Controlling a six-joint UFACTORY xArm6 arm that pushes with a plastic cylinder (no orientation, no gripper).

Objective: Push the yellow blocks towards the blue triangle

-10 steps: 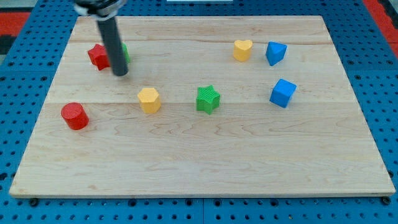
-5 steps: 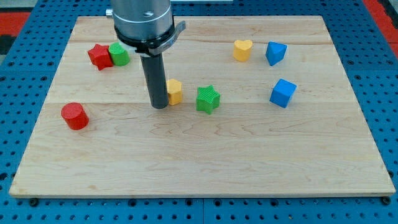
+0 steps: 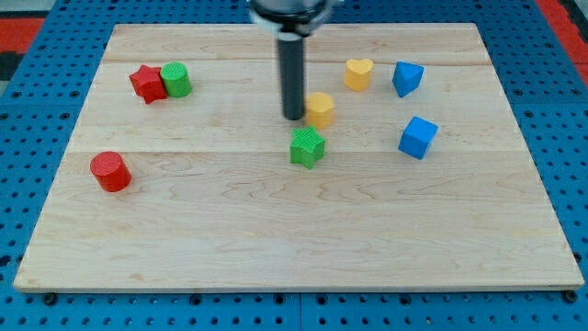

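Wooden board (image 3: 276, 239): your tip (image 3: 294, 116), holding nothing, touches the yellow block's (image 3: 320, 108) left, aiming it at the blue triangle (image 3: 407, 78).

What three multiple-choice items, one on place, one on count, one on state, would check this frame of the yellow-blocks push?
1. Where is my tip relative to the yellow block?
A. at its left side in the view
B. at its right side
C. far below it

2. How many blue blocks are on the board?
A. one
B. two
C. three

3. How do the red star and the green cylinder stand?
A. stacked
B. at opposite board edges
C. side by side, close together

Answers:
1. A, the rod's end sits right against the block's left side.
2. B, the blue triangle and the blue cube.
3. C, they sit next to each other at the view's upper left.
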